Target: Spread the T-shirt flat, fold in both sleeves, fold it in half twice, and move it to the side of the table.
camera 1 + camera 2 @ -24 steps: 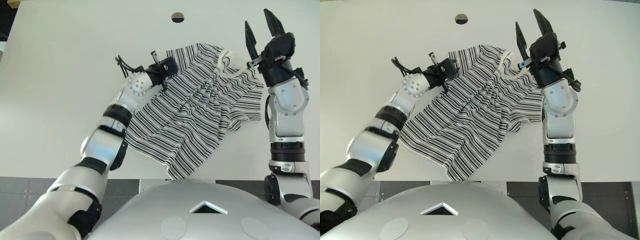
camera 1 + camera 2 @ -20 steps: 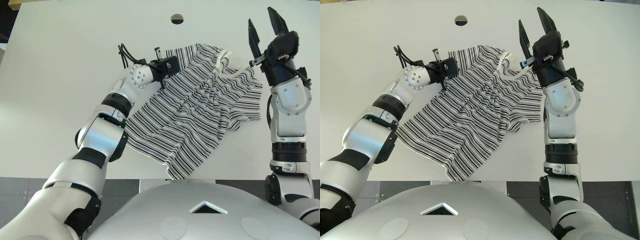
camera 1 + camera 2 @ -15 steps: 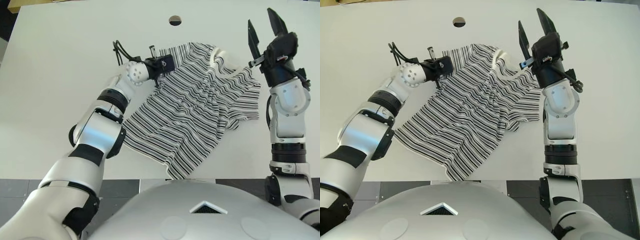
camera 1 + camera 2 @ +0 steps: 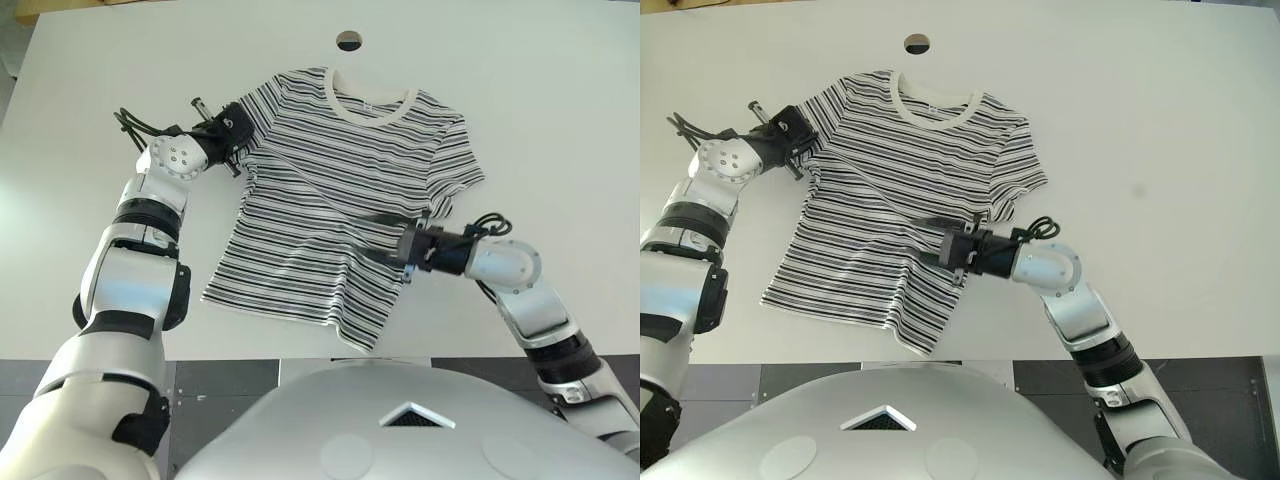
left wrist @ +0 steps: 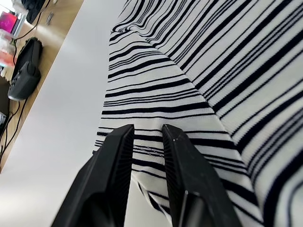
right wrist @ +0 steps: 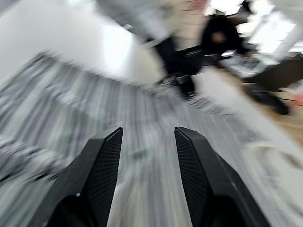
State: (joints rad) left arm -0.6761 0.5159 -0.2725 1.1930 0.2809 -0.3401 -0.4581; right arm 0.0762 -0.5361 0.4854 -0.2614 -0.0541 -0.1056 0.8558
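One striped knit T-shirt (image 4: 330, 170) lies nearly flat, collar away, on the smooth white table (image 4: 560, 100) in the eye view; light, limp cloth, probably best pinched at hems. Left wrist view: left gripper (image 5: 147, 132) fingers nearly together, pinching the sleeve edge (image 5: 156, 101). Right wrist view: right gripper (image 6: 149, 132) fingers spread apart over the shirt's lower body

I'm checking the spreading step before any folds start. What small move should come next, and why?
Probably close the open right gripper on the T-shirt at its rumpled lower side and tug outward: the hem there slants and shows creases, so the shirt is not quite flat, while the left gripper holds the opposite sleeve.
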